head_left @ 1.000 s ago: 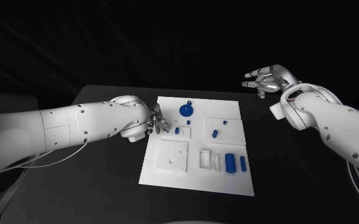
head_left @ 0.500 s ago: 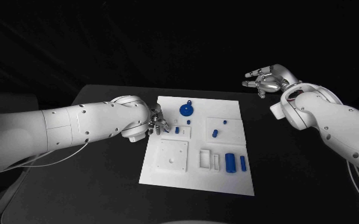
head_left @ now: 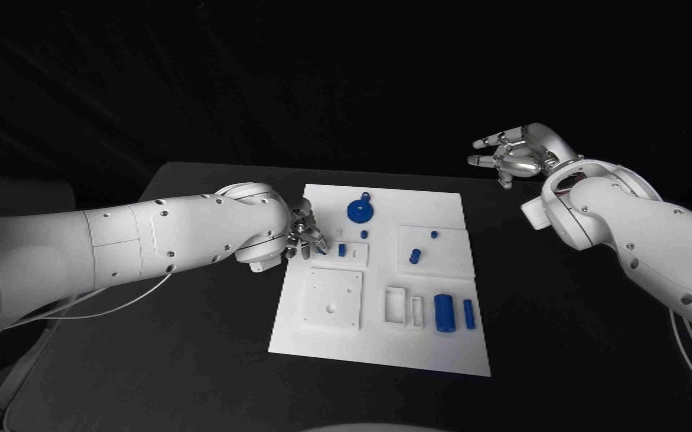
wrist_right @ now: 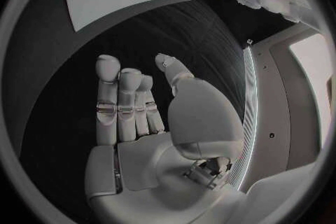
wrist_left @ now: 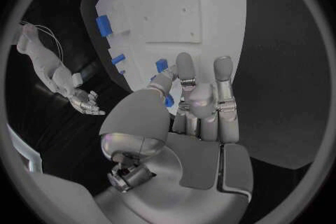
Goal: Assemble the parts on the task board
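Note:
The white task board (head_left: 378,337) lies mid-table with blue parts on it: a round disc (head_left: 359,214), small pegs (head_left: 342,250) (head_left: 413,257) and two longer pieces (head_left: 444,313). My left hand (head_left: 303,235) is at the board's left edge, beside the peg. In the left wrist view its thumb and index finger meet over the board (wrist_left: 210,5), with the other fingers apart from them. A bit of blue (wrist_left: 168,101) shows behind the thumb; I cannot tell if it is held. My right hand (head_left: 515,157) is raised beyond the board's far right corner, its fingers (wrist_right: 119,101) spread and holding nothing.
A raised white square plate (head_left: 332,297) with holes sits on the board's near left, and narrow white slots (head_left: 395,304) lie beside it. Black table (head_left: 188,352) surrounds the board. My left forearm (head_left: 144,247) lies over the table's left part.

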Available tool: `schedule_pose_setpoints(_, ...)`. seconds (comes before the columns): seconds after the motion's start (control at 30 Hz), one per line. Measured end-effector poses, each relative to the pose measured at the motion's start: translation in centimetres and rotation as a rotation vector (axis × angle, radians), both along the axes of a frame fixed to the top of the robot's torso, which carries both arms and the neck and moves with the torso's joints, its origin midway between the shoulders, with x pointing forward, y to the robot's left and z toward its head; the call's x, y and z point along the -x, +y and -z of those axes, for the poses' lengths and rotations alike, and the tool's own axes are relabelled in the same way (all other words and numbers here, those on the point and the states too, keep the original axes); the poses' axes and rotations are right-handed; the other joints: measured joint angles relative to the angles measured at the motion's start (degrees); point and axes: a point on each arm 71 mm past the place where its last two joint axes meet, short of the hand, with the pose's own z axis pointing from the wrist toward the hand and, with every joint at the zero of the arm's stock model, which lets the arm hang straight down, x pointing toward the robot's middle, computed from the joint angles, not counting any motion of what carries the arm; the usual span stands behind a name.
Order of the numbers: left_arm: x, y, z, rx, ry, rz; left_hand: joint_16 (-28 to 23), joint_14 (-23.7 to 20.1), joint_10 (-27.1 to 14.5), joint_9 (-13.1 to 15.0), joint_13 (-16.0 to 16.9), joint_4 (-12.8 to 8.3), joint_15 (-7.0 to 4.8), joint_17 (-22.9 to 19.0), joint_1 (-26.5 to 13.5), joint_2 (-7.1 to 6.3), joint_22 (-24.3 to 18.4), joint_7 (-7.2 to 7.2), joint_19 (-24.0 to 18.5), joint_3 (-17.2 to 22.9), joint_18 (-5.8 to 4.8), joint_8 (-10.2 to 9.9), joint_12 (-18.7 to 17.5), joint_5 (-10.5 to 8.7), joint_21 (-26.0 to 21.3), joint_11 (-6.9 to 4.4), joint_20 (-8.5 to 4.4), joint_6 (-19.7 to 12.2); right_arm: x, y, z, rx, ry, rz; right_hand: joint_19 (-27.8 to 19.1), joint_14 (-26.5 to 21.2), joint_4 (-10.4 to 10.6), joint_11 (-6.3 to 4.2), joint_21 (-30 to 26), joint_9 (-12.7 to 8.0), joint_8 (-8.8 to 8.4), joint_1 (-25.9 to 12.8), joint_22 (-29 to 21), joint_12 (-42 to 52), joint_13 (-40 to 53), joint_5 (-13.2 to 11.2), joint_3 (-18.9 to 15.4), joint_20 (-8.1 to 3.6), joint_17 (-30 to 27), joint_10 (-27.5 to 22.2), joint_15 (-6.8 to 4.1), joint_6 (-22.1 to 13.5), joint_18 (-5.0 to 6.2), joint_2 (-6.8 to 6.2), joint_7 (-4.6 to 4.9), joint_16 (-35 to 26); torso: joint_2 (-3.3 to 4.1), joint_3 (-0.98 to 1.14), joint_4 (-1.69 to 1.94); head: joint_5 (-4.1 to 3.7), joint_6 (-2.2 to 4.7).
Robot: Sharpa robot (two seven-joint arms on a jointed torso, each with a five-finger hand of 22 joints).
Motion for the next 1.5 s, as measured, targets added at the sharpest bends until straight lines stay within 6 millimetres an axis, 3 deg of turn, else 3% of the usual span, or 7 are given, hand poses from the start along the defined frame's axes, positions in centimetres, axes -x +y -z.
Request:
schedule_pose_setpoints(0.23,-0.14,-0.06,-0.02,-0.008,0.013,0.012,0.0,0.0,0.0,1.04,-0.01,-0.02,0.0,-0.42,0.0,0.0,0.0,0.0,0.0,0.02,0.0,-0.06,0.0,-0.38,0.0,0.0,0.0,0.0,0.0,-0.05,0.02,0.0,0.0,0.001,0.0,0.0,0.0,0.0,0.0,0.0,0.0,0.0,0.0,0.0,0.0,0.0,0.0,0.0,0.0,0.0,0.0,0.0,0.0,0.0,0.0,0.0,0.0,0.04,-0.03,-0.04,-0.13)
schedule_pose_setpoints(0.83,-0.3,-0.32,0.12,-0.024,0.027,0.031,0.0,0.01,0.0,8.34,-0.05,-0.01,0.04,-0.11,-0.12,-0.12,0.0,0.0,0.0,0.0,-0.01,-0.18,0.0,-0.52,0.0,0.0,0.0,0.0,0.03,-0.16,0.15,0.001,0.003,0.003,0.0,0.0,0.0,0.1,0.0,0.0,0.0,0.0,0.0,0.0,0.0,0.0,0.0,0.0,0.01,0.1,0.0,-0.01,0.0,0.0,-0.01,0.0,0.01,-0.02,-0.02,-0.24,-0.26)
schedule_pose_setpoints(1.5,-0.74,-0.95,0.38,-0.047,0.013,0.046,0.0,0.19,1.04,8.57,-0.04,0.15,0.41,0.04,-0.16,-0.16,0.02,0.32,0.0,-0.32,-0.03,0.26,0.0,-0.83,0.0,1.04,0.0,1.14,0.03,-0.07,0.4,0.0,0.008,0.003,0.0,0.0,0.0,0.1,0.0,0.0,0.0,0.0,0.0,0.0,0.01,0.0,0.0,0.0,0.02,0.1,0.0,-0.01,0.0,0.0,-0.01,0.0,0.03,-0.03,-0.03,-0.47,0.01)
